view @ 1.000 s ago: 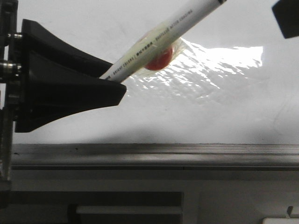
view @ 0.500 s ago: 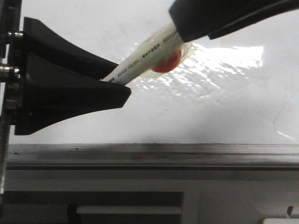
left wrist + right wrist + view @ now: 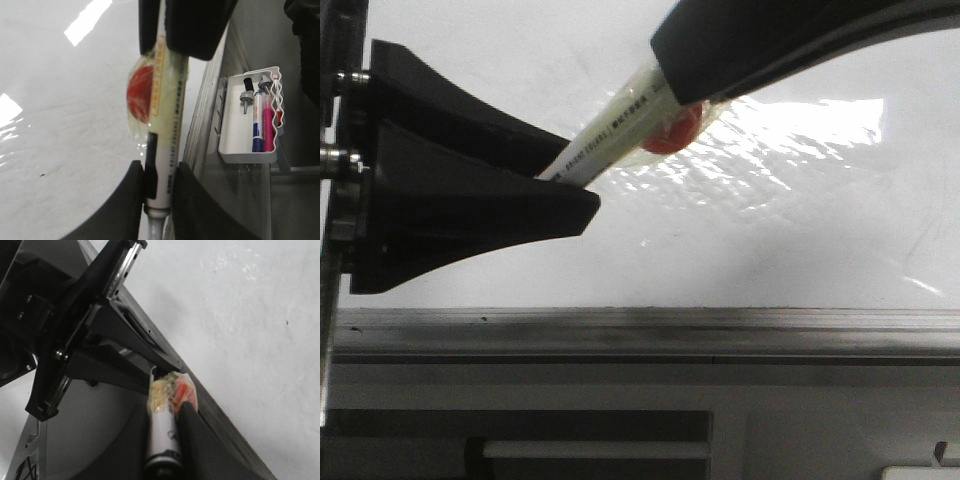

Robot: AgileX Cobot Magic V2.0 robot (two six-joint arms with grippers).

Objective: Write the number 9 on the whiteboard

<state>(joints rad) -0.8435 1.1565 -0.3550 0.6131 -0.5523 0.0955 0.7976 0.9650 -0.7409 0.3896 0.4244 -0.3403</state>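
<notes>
Small dark print running along the barrel of the white marker [image 3: 620, 125], partly legible as "BRIGHT COLORS", remaining characters too blurred to read, same print line unreadable in left wrist view [image 3: 172, 135]

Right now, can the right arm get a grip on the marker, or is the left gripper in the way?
Probably yes. The left gripper holds only one end of the marker, leaving the far end free, and the right gripper already has its fingers either side of it. Whether they have closed is unclear.
</notes>
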